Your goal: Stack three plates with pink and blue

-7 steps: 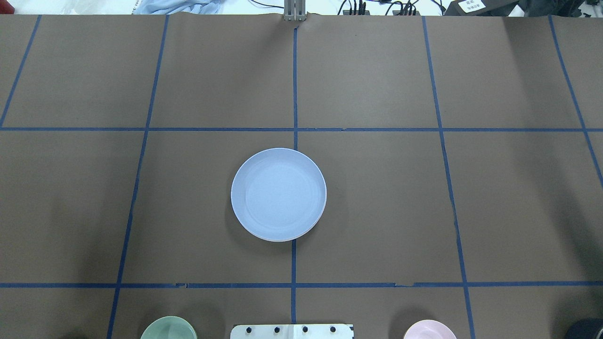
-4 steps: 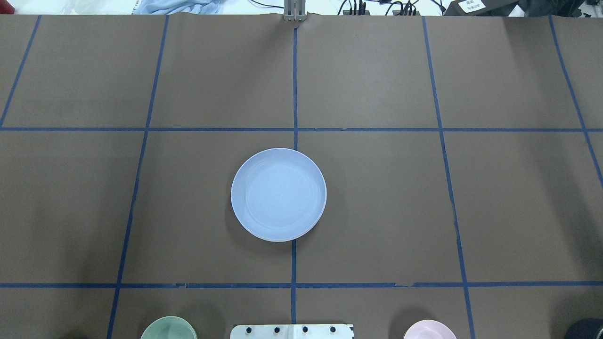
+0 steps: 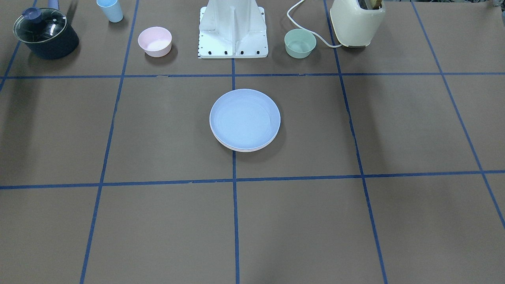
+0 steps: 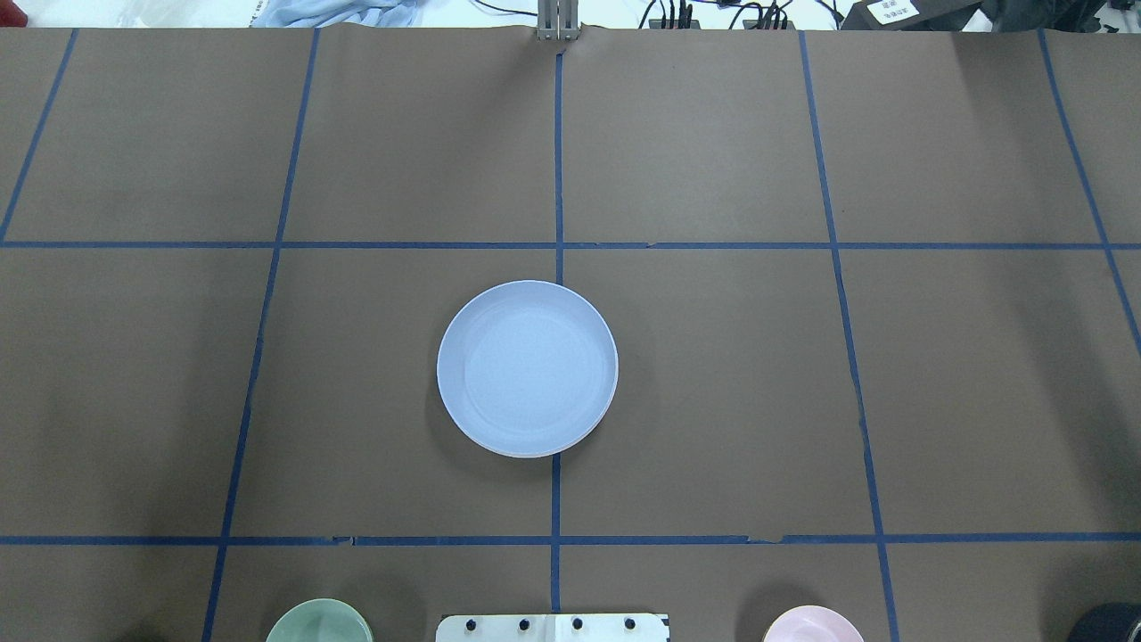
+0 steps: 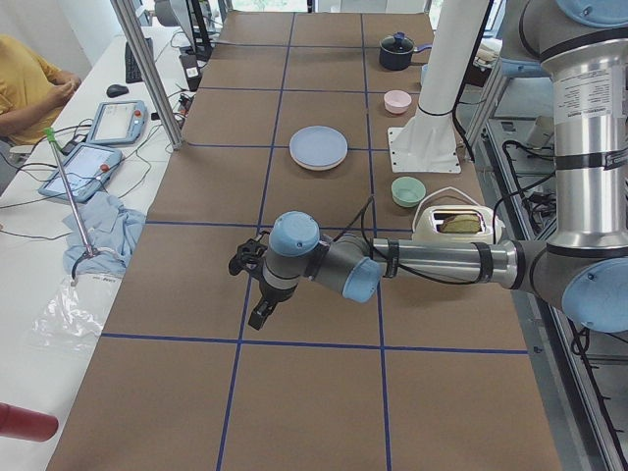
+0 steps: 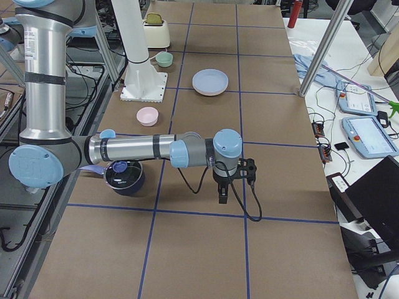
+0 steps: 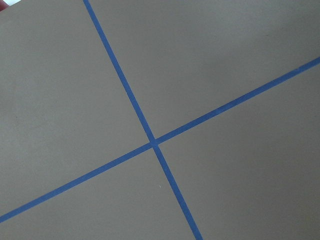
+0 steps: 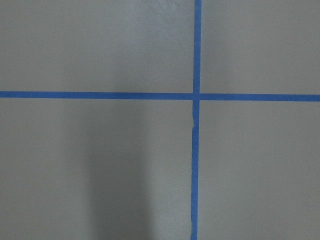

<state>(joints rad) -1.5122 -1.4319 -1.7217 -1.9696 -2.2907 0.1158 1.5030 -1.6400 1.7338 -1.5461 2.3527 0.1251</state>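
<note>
A light blue plate lies on top of a stack at the table's centre, and also shows in the front view. Thin pale rims of plates under it show at its edge. Neither gripper shows in the overhead or front view. The left gripper hangs over the table far from the stack, at the robot's left end. The right gripper hangs over the robot's right end. I cannot tell whether either is open. Both wrist views show mainly brown paper and blue tape.
Near the robot base stand a small pink bowl, a mint-green bowl, a dark lidded pot, a blue cup and a cream toaster. Blue tape lines divide the brown table.
</note>
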